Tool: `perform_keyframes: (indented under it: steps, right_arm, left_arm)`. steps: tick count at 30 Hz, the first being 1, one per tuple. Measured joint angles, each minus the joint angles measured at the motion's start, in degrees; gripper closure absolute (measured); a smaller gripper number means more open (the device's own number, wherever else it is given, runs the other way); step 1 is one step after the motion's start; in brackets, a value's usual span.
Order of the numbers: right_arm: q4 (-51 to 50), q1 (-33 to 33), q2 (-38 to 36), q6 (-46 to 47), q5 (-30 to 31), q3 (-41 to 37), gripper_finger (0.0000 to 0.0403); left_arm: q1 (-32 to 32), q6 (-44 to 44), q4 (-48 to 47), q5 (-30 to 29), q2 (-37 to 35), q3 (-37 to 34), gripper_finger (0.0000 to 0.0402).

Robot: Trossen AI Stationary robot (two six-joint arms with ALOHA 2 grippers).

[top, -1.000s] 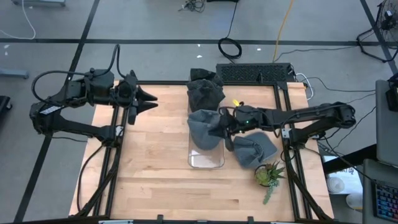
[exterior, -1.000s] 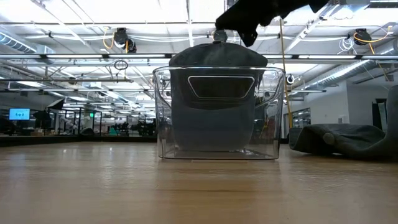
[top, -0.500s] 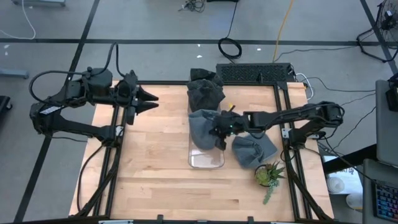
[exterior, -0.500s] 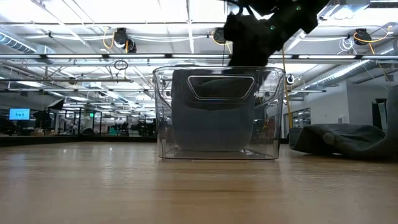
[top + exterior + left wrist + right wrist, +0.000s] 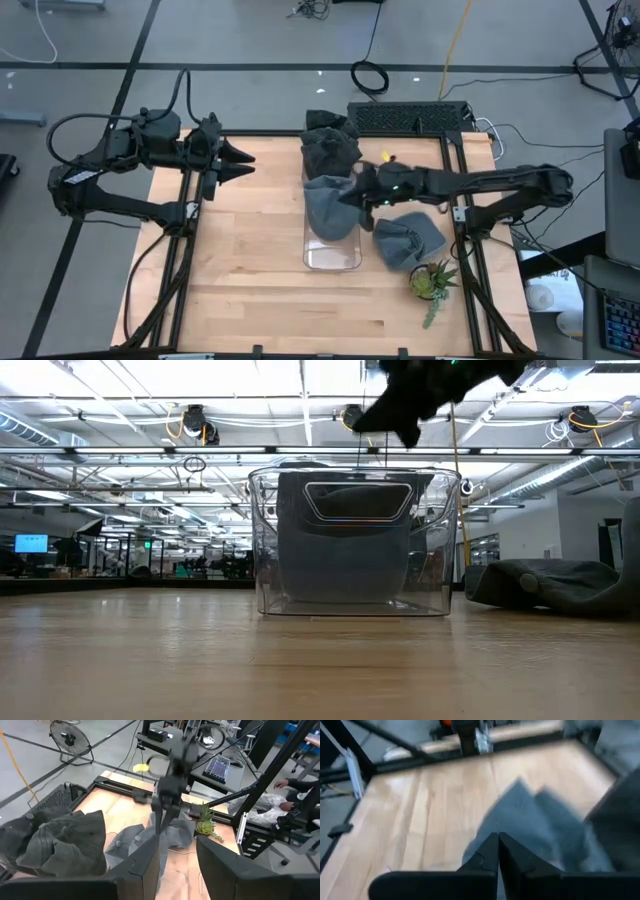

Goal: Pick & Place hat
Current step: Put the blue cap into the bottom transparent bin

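while above the bin (image 5: 331, 257), right gripper (image 5: 346, 196) empty, fingers together

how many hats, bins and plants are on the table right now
hats: 4 - three in a row along the bin, one beside the bin near the plant
clear bin: 1
potted plant: 1
total: 6

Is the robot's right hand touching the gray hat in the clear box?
Apart. In the low view the right hand hangs above the clear box, with open space between its shut tip and the gray hat inside.
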Motion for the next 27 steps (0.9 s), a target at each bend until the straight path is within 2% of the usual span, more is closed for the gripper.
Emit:
perform_keyframes:
  steps: [5, 9, 13, 19, 27]
  right_arm:
    - [-0.02, -0.35, -6.13, -2.31, 0.02, 0.0, 0.0383]
    - [-3.37, -1.25, -10.21, -1.41, 0.12, 0.0, 0.0341]
    - [-11.16, -2.54, -13.29, 0.77, -0.87, 0.0, 0.0294]
    - [-21.53, -7.62, -16.69, 9.05, -10.17, 0.0, 0.0256]
    - [-30.05, -19.54, -17.19, 4.44, -28.96, 0.0, 0.0255]
  left_arm:
    - [0.31, -1.55, 0.0, -0.04, 0.0, 0.0, 0.0266]
    - [0.57, -0.62, -0.01, -0.05, 0.0, 0.0, 0.0266]
    - [0.57, -0.37, -0.02, -0.02, 0.0, 0.0, 0.0266]
    - [0.57, -3.97, -0.15, 0.04, 0.0, 0.0, 0.0266]
    - [0.57, -9.59, -0.56, 0.17, 0.0, 0.0, 0.0266]
